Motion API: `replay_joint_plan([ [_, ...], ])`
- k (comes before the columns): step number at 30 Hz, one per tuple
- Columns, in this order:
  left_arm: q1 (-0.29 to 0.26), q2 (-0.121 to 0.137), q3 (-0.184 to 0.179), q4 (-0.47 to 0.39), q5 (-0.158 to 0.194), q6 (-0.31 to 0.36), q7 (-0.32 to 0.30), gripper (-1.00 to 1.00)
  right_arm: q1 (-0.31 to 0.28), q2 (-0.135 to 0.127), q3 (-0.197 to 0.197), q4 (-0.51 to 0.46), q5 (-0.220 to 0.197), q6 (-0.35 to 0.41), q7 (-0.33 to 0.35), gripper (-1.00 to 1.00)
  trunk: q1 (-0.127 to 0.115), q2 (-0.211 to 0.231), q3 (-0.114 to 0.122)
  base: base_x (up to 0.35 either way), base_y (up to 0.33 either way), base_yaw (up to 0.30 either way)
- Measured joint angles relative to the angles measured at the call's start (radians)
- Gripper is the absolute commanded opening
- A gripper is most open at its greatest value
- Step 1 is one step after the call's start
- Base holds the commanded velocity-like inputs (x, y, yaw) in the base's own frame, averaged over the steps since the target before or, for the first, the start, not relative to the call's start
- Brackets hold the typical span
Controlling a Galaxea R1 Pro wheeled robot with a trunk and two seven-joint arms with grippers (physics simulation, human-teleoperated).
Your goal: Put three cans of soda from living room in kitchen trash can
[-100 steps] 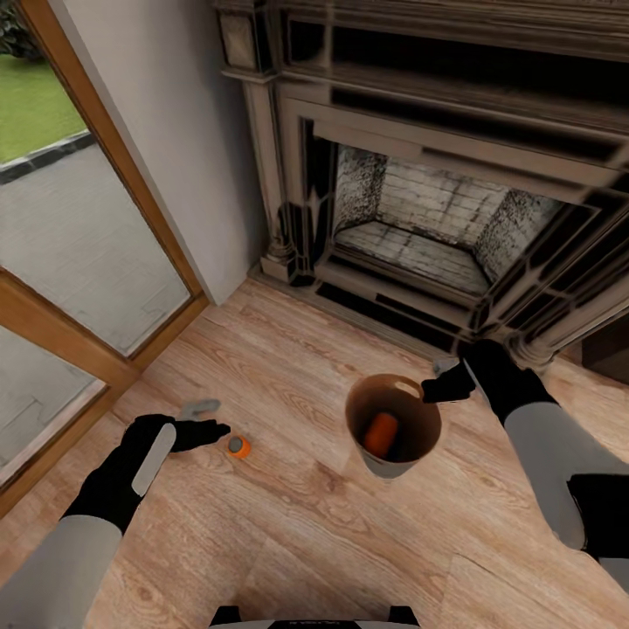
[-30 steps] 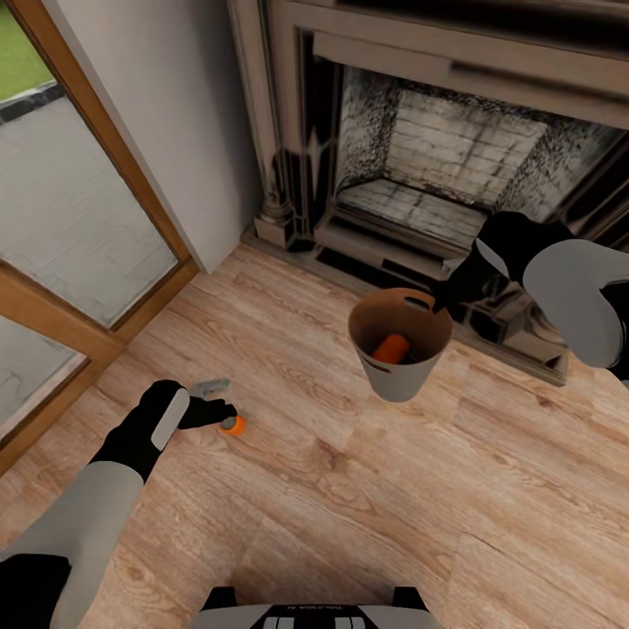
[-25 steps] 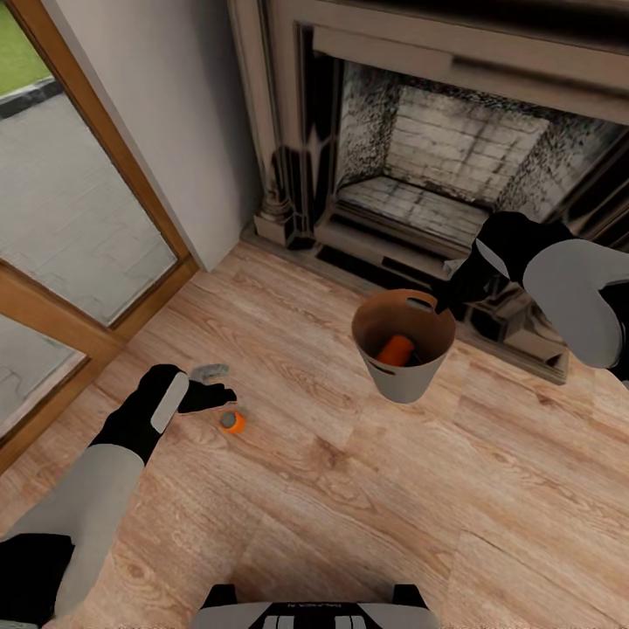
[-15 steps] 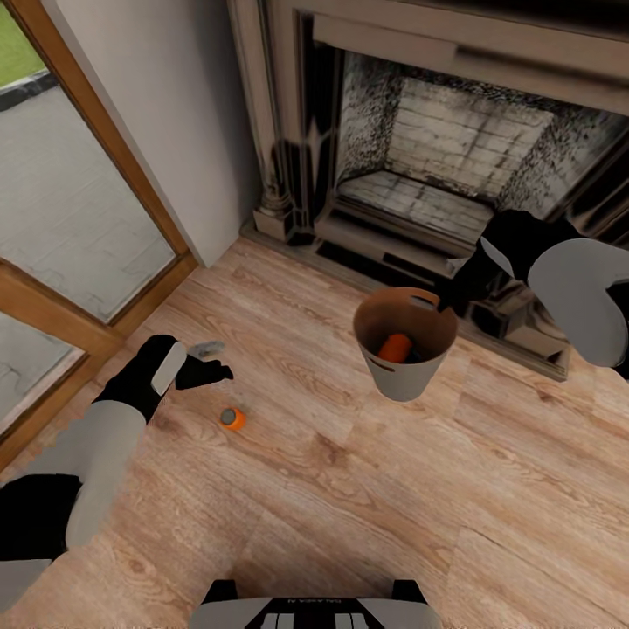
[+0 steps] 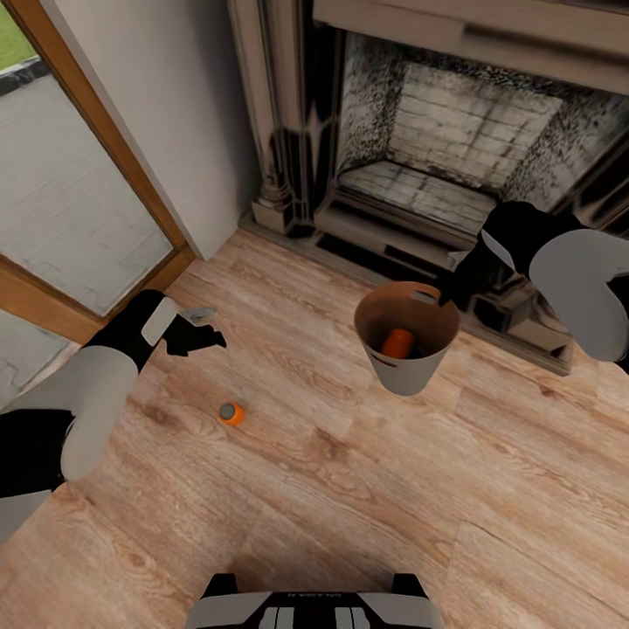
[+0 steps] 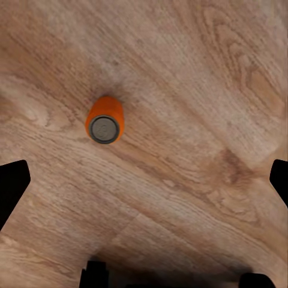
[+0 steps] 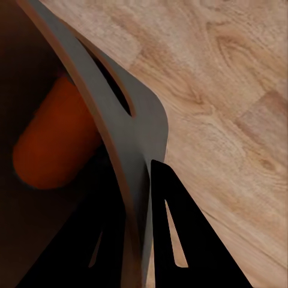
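Evidently the right end effector (image 5: 444,295) pinched the rim of the tash can (image 5: 406,367) just beside its slot handle, one finger (image 7: 102,234) inside the wall and the other outside it, so the bin hung off the floor with its mouth up and open toward the head camera; held that way it could serve as a carrier brought to the cans rather than the cans being ferried one by one. One orange can (image 5: 397,342) lay tilted inside against the brown inner wall, and something dark sat beside it that was too dim to name. The left end effector (image 5: 203,326) hovered above the plank floor (image 5: 367,489) with its fingers spread and nothing between them, raised clear of the second orange can (image 6: 105,120), which stood upright on the boards, grey top up, well apart from the bin. In the left wrist view that can sat off to one side of the line between the fingertips, so a descent would likely need recentering first. Beyond the bin stood the brick fireplace (image 5: 454,148), its dark hearth edge close behind the right forearm, a likely thing to knock; the wood-framed glass door (image 5: 79,201) flanked the left arm. Bare floor lay between can and bin.
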Motion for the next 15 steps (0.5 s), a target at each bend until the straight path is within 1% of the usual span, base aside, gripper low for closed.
replay_joint_plan([
  [3, -0.006, 0.001, -0.003, 0.004, 0.0, 0.004, 0.001, 1.0, -0.005, -0.004, -0.003, 0.0, -0.003, 0.001, 0.001, -1.0, 0.012, -0.021, -0.014, 0.0, 0.0, 0.0],
  [10, -0.009, 0.003, -0.004, 0.006, -0.001, 0.006, -0.001, 1.0, -0.008, -0.018, 0.015, 0.001, 0.01, -0.002, -0.002, -1.0, 0.038, -0.07, -0.047, 0.0, 0.0, 0.0],
  [15, -0.01, 0.003, -0.004, 0.005, 0.0, 0.006, -0.003, 1.0, -0.008, -0.018, 0.004, 0.0, 0.015, 0.001, 0.0, -1.0, 0.058, -0.105, -0.07, 0.0, 0.0, 0.0],
])
